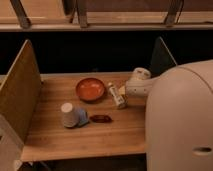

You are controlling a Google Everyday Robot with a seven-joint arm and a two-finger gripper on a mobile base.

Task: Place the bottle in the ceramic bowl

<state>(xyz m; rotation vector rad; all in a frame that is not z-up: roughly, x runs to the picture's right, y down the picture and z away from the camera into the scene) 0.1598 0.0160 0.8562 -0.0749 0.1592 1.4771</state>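
Observation:
The bottle [117, 95], slim and pale with a yellowish label and a white cap, is just right of the ceramic bowl [90, 89], its cap end pointing to the far side. The bowl is round, orange-red inside with a darker rim, and sits on the wooden table toward the back. My gripper [123, 91] is at the end of the white arm that reaches in from the right, above the table, a little to the right of the bottle. I cannot tell whether the bottle lies on the table or is held.
A white cup with a blue cup against its right side stands at the front left, with a small dark red flat object [100, 118] beside it. Wooden side panels [20, 92] stand at the table's left and right ends. My large white body [180, 120] fills the right.

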